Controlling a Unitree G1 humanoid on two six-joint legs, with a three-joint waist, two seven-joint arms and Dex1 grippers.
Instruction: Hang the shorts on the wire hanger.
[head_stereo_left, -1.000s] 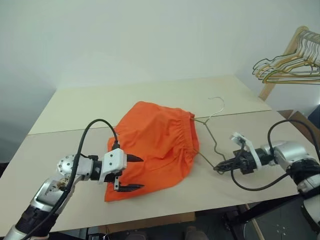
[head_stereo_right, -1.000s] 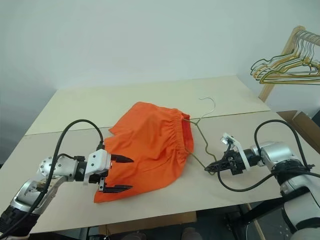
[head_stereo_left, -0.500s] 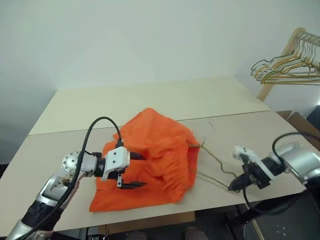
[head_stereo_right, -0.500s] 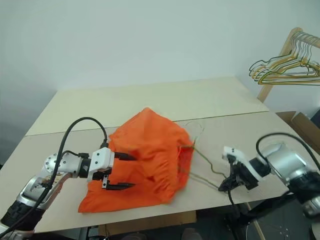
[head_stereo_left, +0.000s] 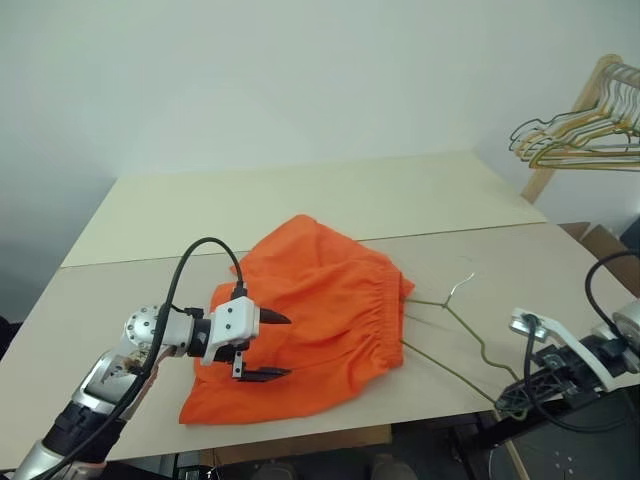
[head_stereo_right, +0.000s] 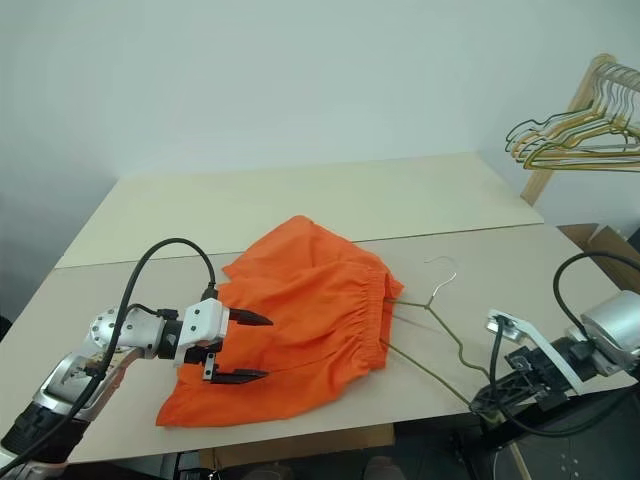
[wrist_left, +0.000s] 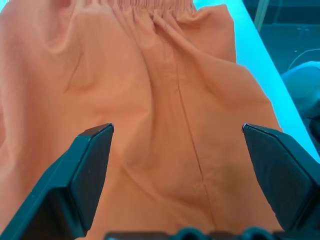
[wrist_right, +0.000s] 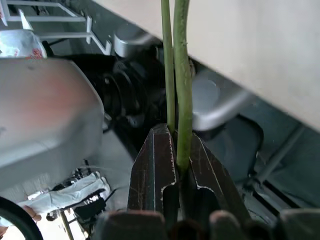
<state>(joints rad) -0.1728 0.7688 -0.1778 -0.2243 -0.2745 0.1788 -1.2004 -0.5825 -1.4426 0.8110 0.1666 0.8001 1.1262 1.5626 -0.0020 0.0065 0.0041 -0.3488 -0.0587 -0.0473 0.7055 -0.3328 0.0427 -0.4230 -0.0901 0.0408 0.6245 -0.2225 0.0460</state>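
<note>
The shorts (head_stereo_left: 310, 320) lie crumpled on the table (head_stereo_left: 300, 200), toward its near edge, with the gathered waistband (head_stereo_left: 385, 315) turned to the robot's right and the leg ends to its left. The left gripper (head_stereo_left: 262, 346) hovers over the left part of the shorts, its two black fingers spread wide with nothing between them; in the left wrist view the fingers (wrist_left: 85, 170) stand far apart above the orange fabric (wrist_left: 165, 100), not pinching it. The hanger (head_stereo_left: 455, 325) lies to the right of the shorts, its hook (head_stereo_right: 443, 268) resting on the table and one end of its wire running up to the waistband opening; whether it goes inside the shorts cannot be told. Its other corner reaches past the table's near right edge, where the right gripper (head_stereo_left: 512, 400) grips it. In the right wrist view the fingers (wrist_right: 160, 170) are pressed together on two runs of green wire (wrist_right: 181, 75) that rise side by side from between them, with the tabletop and its edge beyond. The right gripper sits just off the table's near right corner, higher than the tabletop edge. Against the wall at the far right, well apart from the table, a wooden rack (head_stereo_left: 575, 115) carries a bunch of gold and green hangers (head_stereo_left: 575, 135).
</note>
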